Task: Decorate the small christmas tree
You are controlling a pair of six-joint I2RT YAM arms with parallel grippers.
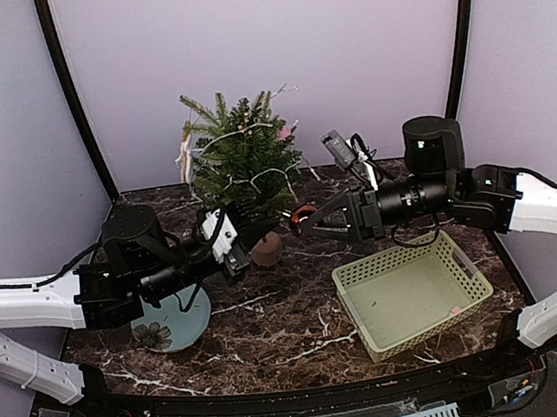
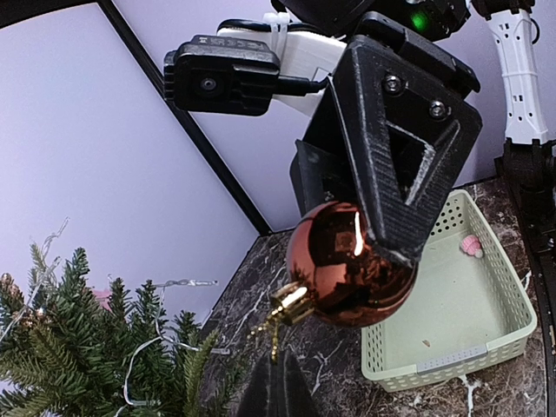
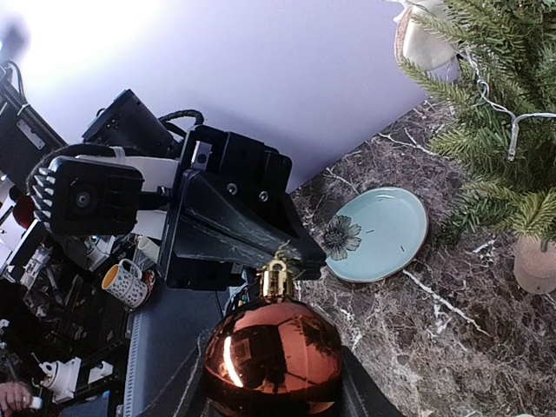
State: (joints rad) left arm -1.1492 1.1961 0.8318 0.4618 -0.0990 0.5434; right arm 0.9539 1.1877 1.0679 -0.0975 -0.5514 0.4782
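Top external view: the small christmas tree (image 1: 243, 162) stands upright at the rear centre of the dark marble table (image 1: 273, 340). Its beige-pink pot (image 1: 266, 250) rests on the surface, and a white light string (image 1: 255, 179) is draped through the branches. The right gripper (image 1: 308, 221) reaches in from the right, level with the lower branches and just right of the pot, with a copper-red bauble (image 1: 302, 214) between its fingers. The left gripper (image 1: 273, 229) reaches in from the left, its tips in front of the lower branches and close to the bauble. A pale green basket (image 1: 414, 294) lies right of centre; a light blue plate (image 1: 171, 323) lies under the left arm. Left wrist view: the right gripper's jaws are clamped on the bauble, with one black finger across its front face. The gold cap (image 2: 291, 300) points down-left, and a gold hanger thread (image 2: 273, 334) runs from it to the left gripper's own tips at the bottom edge. These tips are pressed together; whether they pinch the thread cannot be told. A small pink item (image 2: 472, 246) lies in the basket. Tree branches fill the lower left corner. Right wrist view: the bauble sits between the right fingers (image 3: 358, 401), cap upward. The left gripper's tips meet just above the cap. The tree is at the upper right, with the plate to its left.
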